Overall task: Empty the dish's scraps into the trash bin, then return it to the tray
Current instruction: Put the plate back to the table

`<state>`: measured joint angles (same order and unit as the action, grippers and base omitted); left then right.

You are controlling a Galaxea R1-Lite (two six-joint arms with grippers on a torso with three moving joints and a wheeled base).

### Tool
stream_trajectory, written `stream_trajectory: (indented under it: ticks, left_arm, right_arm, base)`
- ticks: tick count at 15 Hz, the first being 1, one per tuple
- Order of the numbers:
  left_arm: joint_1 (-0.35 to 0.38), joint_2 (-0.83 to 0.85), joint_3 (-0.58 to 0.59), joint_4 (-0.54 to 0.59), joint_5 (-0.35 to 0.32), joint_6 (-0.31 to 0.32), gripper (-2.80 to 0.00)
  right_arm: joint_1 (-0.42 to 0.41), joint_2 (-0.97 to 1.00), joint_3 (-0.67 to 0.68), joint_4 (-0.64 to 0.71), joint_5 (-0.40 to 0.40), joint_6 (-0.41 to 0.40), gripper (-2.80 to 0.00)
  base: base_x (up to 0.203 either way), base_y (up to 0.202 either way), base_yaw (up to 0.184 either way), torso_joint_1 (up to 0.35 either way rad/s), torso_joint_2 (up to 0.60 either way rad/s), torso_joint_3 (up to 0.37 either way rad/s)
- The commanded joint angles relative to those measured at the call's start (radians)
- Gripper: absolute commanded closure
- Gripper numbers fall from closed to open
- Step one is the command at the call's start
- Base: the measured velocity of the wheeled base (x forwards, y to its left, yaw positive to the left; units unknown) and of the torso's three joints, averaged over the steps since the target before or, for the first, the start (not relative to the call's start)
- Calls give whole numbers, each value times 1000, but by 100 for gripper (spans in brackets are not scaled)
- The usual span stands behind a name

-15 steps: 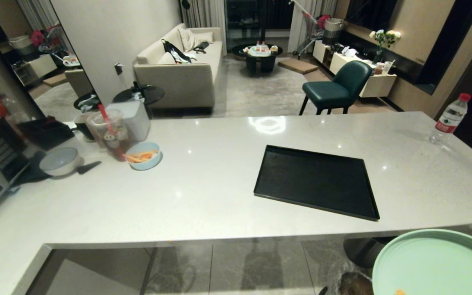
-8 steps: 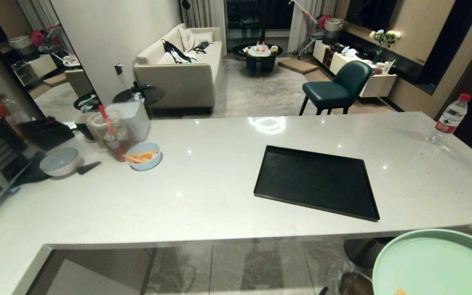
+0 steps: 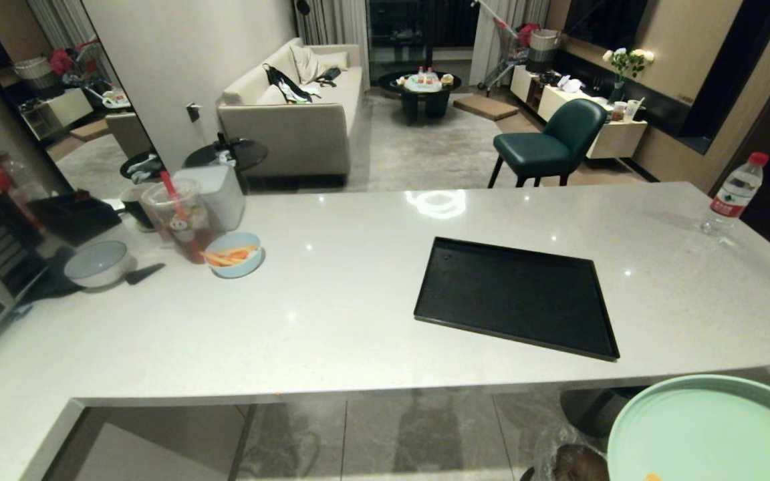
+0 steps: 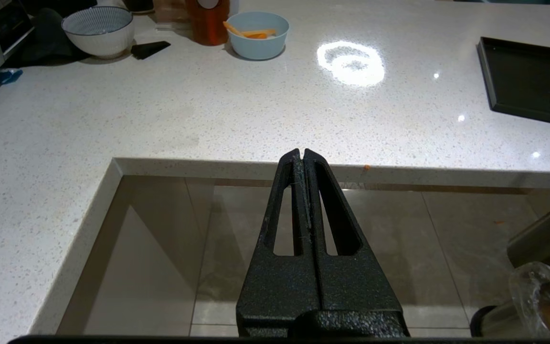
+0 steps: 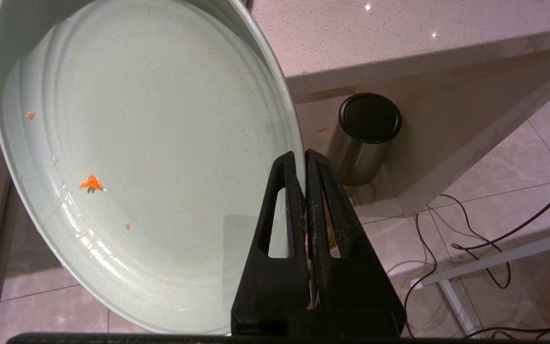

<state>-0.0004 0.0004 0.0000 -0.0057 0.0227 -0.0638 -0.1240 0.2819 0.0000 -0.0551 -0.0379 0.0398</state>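
My right gripper [image 5: 301, 155] is shut on the rim of the pale mint-green dish [image 5: 146, 157], which hangs tilted in the air off the counter's front edge, low on the right in the head view [image 3: 712, 434]. Only small orange scraps [image 5: 91, 183] still cling to the dish. Below the dish on the floor stands the trash bin [image 3: 579, 462] with its crinkly clear liner, also in the left wrist view [image 4: 540, 298]. The black tray [image 3: 515, 297] lies bare on the counter. My left gripper [image 4: 302, 153] is shut on nothing and parked over the floor before the counter edge.
A steel bin with a black top [image 5: 368, 138] stands under the counter beside the lined one. Cables [image 5: 494, 248] run over the floor tiles. A light-blue bowl of carrot pieces [image 3: 234, 254], a white bowl [image 3: 97, 262] and a drink cup [image 3: 181, 217] sit far left; a water bottle [image 3: 732, 194] stands far right.
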Motion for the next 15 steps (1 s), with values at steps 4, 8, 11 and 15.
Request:
stream_trajectory:
  ticks: [4,8,11,15]
  left_arm:
    - [-1,1,0,0,0,-1,0]
    - [-1,1,0,0,0,-1,0]
    - [0,1,0,0,0,-1,0]
    - [0,1,0,0,0,-1,0]
  right_arm:
    - [0,2,0,12,3,11,0]
    - [12,2,-111,66,68,11,0]
    - [21,52,-203,151,96,12,0]
    - [29,144,-283,159,185,30,0]
  base:
    - [0,0,0,0,0,0]
    - [0,0,0,0,0,0]
    - [0,0,0,0,0,0]
    - [0,0,0,0,0,0]
